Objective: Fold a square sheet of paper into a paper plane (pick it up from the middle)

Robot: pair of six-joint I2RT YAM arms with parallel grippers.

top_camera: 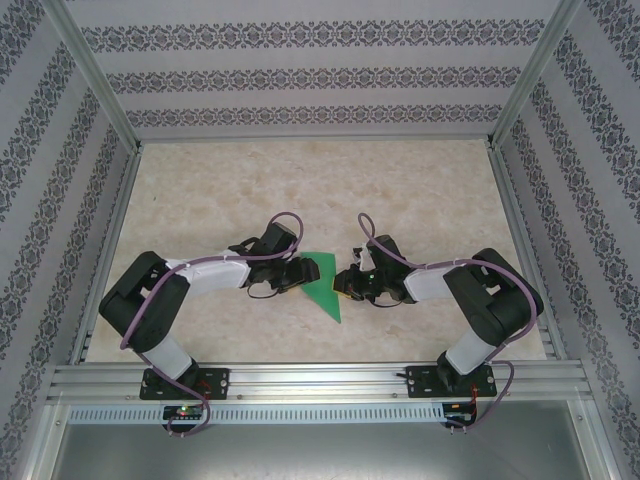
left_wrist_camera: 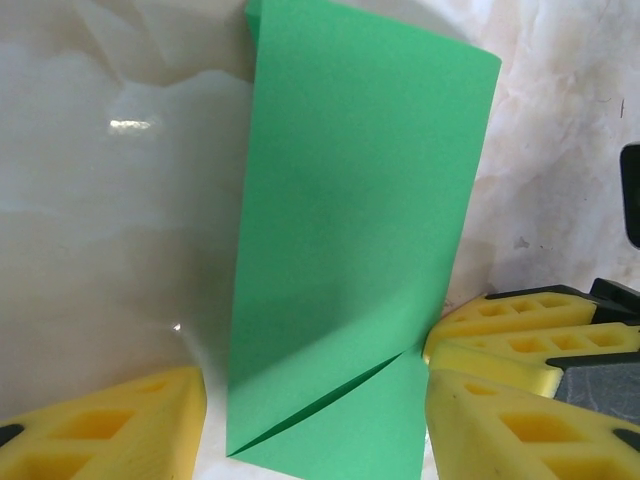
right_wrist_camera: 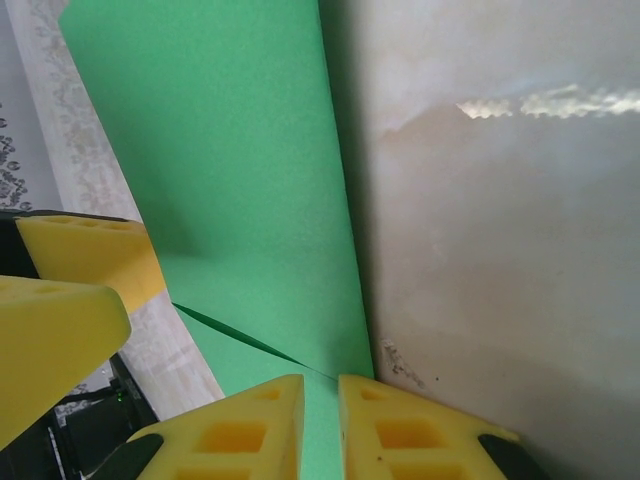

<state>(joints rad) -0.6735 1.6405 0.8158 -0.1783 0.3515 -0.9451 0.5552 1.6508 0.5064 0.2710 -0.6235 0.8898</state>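
The bright-green sheet of paper [top_camera: 326,283] lies folded at the table's middle, a narrow layered shape with its point toward the near edge. In the left wrist view the paper [left_wrist_camera: 350,230] shows a diagonal flap edge low down. My left gripper [top_camera: 298,272] is open, and its yellow fingers [left_wrist_camera: 100,430] stand on either side of the paper [right_wrist_camera: 230,160]. My right gripper [top_camera: 350,285] meets the paper's right edge. Its fingers [right_wrist_camera: 400,430] are almost together with green paper in the slit between them, at the end of the flap edge.
The marble-patterned table [top_camera: 420,190] stretches bare beyond the arms. Patterned walls and metal frame posts [top_camera: 520,75] close in the sides and back. An aluminium rail [top_camera: 320,380] runs along the near edge. The two grippers sit very close, tips nearly touching across the paper.
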